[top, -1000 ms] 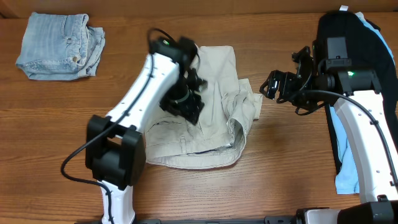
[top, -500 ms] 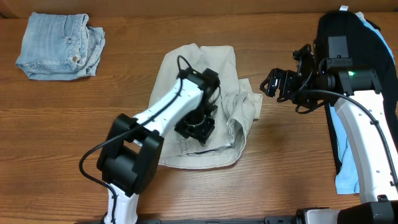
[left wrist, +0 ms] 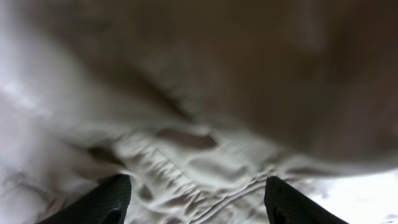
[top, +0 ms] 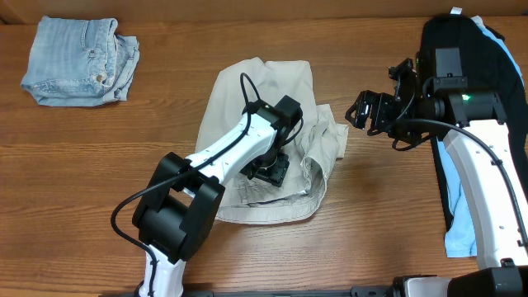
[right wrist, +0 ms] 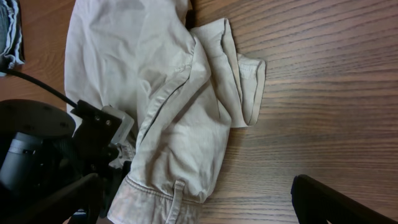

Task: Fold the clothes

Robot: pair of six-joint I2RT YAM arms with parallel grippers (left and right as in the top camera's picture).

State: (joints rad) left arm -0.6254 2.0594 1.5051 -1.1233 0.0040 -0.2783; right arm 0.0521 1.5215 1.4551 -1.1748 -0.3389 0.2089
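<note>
Shorts (top: 260, 99) blur your L-wrist cam; L gripper (left wrist: 196, 198) fingers apart on cloth, tips cut off. R gripper (top: 359, 110) apart, beside shorts.

Overhead: bright, even light; soft shadows on bench (top: 371, 206). Left wrist: heavily blurred, dim toward top (khaki shorts (left wrist: 205, 162) nearly against lens), pale patches washed out. Right wrist: sharp, wood grain crisp.

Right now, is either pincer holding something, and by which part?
Nothing is held. The left pincer stands open over the khaki shorts; the right pincer is open beside them.
</note>
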